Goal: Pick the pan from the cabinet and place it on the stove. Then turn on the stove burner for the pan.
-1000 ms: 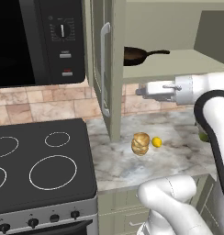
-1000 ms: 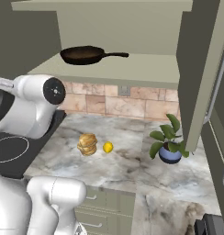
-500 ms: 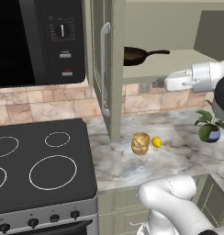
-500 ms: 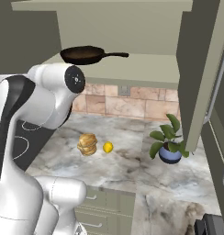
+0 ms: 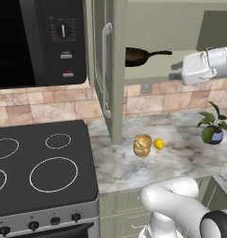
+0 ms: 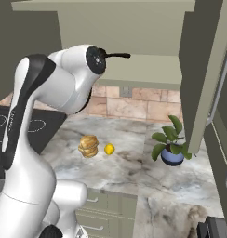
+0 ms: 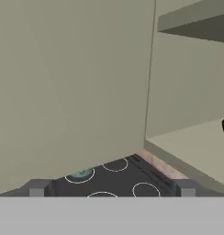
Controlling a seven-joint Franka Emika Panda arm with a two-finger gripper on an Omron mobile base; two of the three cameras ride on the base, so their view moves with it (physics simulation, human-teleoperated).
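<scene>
Pan [image 5: 136, 56] on cabinet [image 5: 116, 69] shelf | arm higher, further right than before | jaws wide

- You see a glossy white arm [image 6: 64, 93] built from fat, rounded segments, like smooth tubes joined end to end.
- Your right base camera shows a black band wrapping one joint near the top, curving down the side of the link.
- A round dark cap with a small pale mark at its centre sits on the end of the upper joint.
- From the left base camera, the hand section [image 5: 199, 67] looks boxy and white, with a grey ring behind it.
- Your base [image 5: 173, 204] is a rounded white shell, with a dark ring at its lower right.
</scene>
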